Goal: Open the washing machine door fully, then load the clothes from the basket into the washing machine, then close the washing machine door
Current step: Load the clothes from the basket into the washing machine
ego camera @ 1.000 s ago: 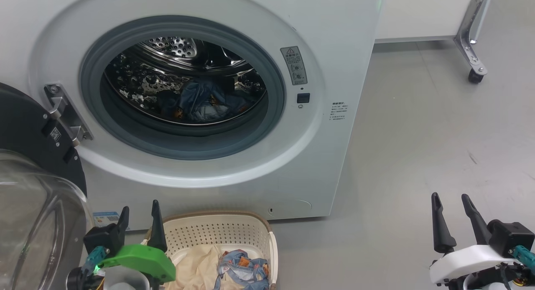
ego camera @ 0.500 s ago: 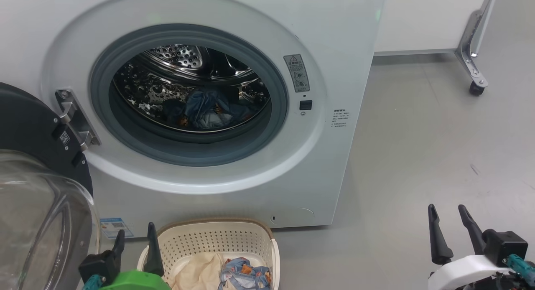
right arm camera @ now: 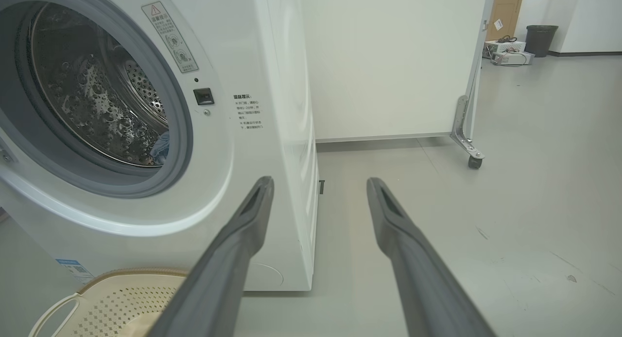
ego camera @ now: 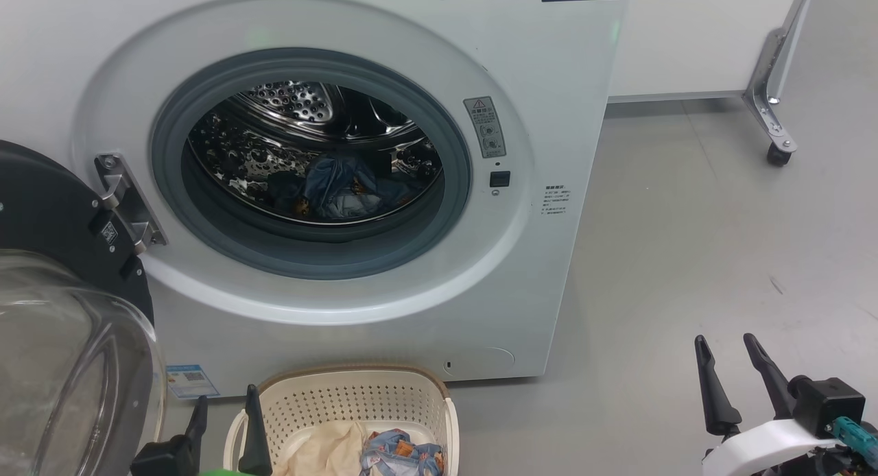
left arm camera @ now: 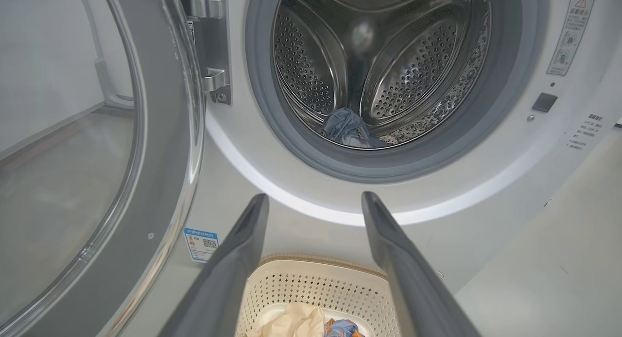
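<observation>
The door (ego camera: 41,208) was swung out to the left, so the washing machine (ego camera: 562,85) drum was wide open, with one blue garment (ego camera: 339,184) lying at the bottom. The basket (ego camera: 357,394) sat on the floor right below the opening, probably for a short lift, holding a cream cloth (ego camera: 322,452) and a blue printed piece (ego camera: 401,452). The left fingers (ego camera: 254,428) hung spread and empty by its rim, looking ready to grab, and the right fingers (ego camera: 710,387) were spread and empty off over bare floor.

The washing machine door (ego camera: 48,208) is cut off by the head view's left edge. The basket (ego camera: 357,399) runs off the bottom edge (its front half lost), along with part of the clothes (ego camera: 401,454). Print on the grey warning sticker (ego camera: 485,126) is too small to read.
</observation>
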Tool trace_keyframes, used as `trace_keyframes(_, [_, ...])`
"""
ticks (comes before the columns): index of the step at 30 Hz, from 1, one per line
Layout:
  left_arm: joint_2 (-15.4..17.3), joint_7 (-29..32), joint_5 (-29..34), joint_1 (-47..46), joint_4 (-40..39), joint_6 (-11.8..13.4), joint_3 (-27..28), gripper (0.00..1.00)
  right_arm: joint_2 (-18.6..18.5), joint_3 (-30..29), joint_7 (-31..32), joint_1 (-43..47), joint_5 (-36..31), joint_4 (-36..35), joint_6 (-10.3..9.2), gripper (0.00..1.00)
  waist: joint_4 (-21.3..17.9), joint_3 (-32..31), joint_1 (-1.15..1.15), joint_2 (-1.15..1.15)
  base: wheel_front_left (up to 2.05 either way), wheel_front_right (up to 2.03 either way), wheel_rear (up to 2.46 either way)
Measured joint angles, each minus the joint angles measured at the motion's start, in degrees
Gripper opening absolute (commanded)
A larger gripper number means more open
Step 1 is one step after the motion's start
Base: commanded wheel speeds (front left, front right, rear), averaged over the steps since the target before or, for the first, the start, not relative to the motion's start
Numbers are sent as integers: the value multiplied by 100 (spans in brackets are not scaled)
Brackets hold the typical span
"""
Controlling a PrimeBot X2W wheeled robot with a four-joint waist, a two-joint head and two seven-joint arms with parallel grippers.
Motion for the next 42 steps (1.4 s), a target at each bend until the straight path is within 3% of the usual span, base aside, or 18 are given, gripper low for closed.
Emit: trace_keyframes(42, [7,0,99,462,-453,2,40,100,-11,12,0,1,0,-69,0,100,-40,42,0,0,0,0,0])
